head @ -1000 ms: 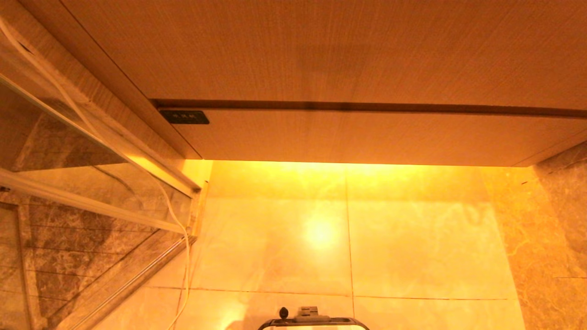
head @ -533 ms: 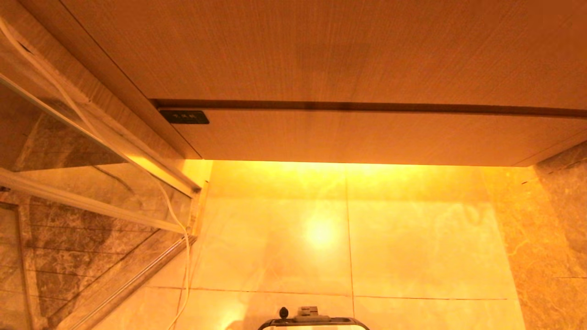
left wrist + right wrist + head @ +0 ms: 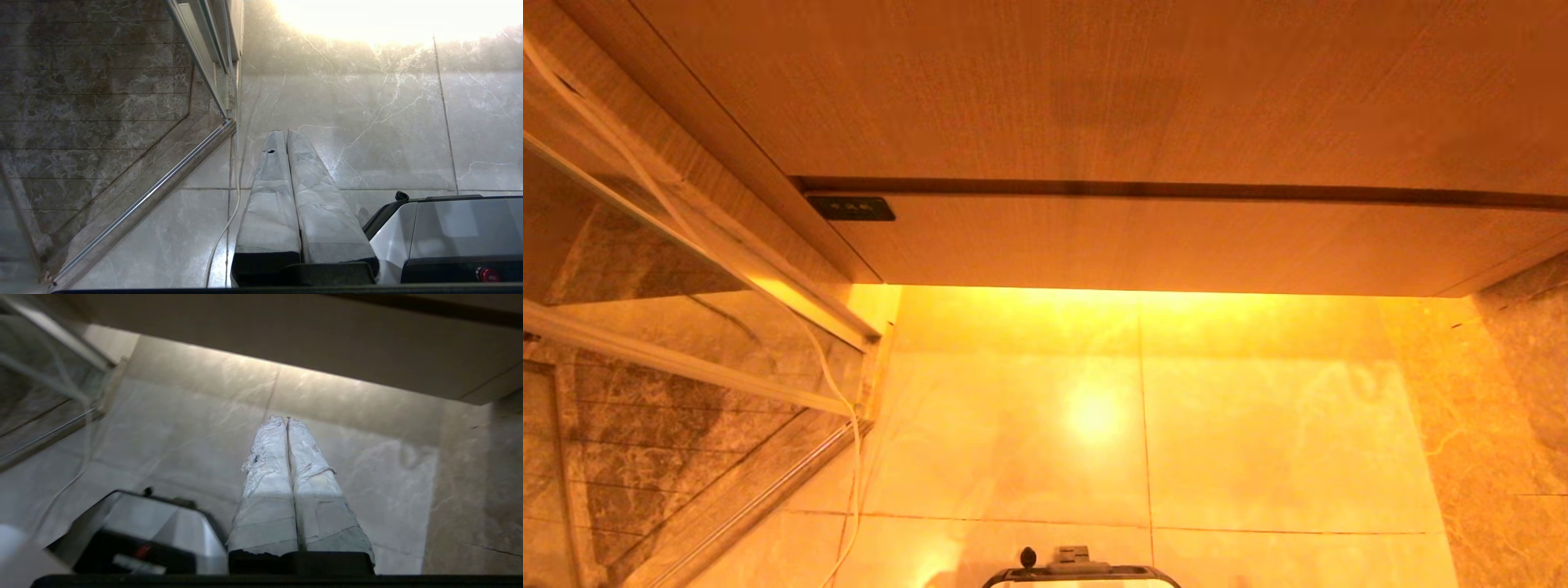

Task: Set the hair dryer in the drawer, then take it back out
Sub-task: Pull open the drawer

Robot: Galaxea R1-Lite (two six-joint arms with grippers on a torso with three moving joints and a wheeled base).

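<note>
Right end effector (image 3: 287, 419) pressed together, empty, above floor tiles; the drawer (image 3: 1160, 245), light wood-grain, handleless, sits closed.

Light wood-grain drawer (image 3: 1160, 245), marbled floor (image 3: 1258, 441)

Our left hand (image 3: 287, 132) and right hand (image 3: 286, 419) each end in two long tapered fingers wrapped in pale grey-white tape, frayed on the right pair, rising from black mounts. Our base (image 3: 449, 228) is silver-white with a dark glossy top, black trim and a small red button.
</note>
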